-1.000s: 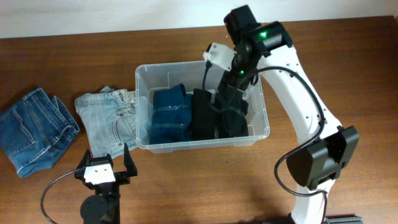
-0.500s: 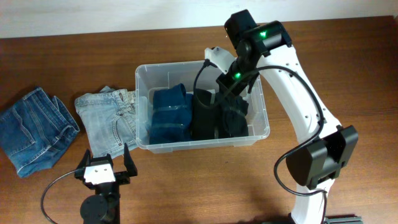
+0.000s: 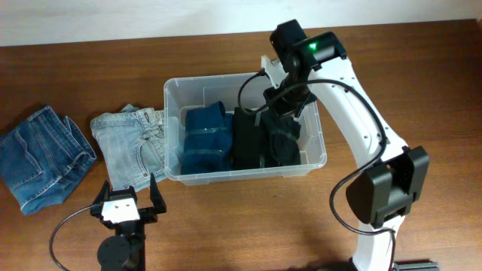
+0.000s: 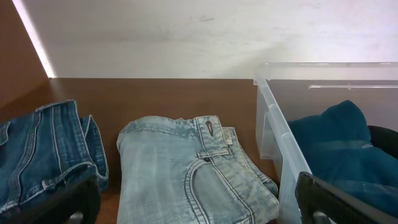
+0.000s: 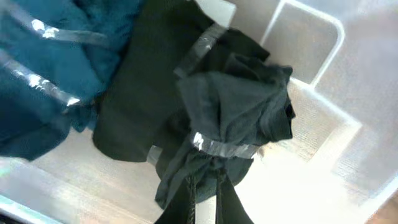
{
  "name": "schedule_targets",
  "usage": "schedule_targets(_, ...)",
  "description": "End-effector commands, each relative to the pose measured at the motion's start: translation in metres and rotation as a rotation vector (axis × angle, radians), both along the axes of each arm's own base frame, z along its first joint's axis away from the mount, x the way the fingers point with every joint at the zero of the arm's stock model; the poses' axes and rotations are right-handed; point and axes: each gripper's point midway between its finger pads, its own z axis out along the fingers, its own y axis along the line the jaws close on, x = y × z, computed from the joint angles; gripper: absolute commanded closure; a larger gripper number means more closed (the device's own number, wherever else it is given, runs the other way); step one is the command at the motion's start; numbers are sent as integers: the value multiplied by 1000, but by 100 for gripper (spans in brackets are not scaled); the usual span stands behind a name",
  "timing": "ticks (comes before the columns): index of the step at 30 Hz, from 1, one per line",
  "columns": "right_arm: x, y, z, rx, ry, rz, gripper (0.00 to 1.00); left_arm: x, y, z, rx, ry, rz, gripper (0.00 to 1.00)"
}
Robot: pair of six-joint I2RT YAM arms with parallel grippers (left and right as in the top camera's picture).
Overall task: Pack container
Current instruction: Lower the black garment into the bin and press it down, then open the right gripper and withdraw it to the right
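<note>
R pincer (image 5: 205, 186) above black garment (image 5: 233, 106) in container (image 3: 248, 170).

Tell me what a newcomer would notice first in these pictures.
The clear container in the middle of the table draws the eye. A folded blue garment and crumpled black clothing sit side by side inside, with the right end effector poised over the black clothing. To its left, light jeans and darker blue jeans lie on the wooden table, near the open left end effector.
</note>
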Motion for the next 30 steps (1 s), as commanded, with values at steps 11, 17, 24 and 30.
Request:
schedule_targets(11, -27, 4, -118, 12, 130, -54, 95, 0, 1, -3, 14, 4, 0, 1)
schedule_targets(17, -26, 7, -109, 60, 129, -19, 96, 0, 1, -3, 14, 4, 0, 1)
schedule_targets(24, -9, 8, -44, 96, -3, 39, 70, 0, 1, -3, 15, 4, 0, 1)
schedule_targets(30, 0, -3, 22, 144, -138, 2, 17, 0, 1, -3, 14, 4, 0, 1)
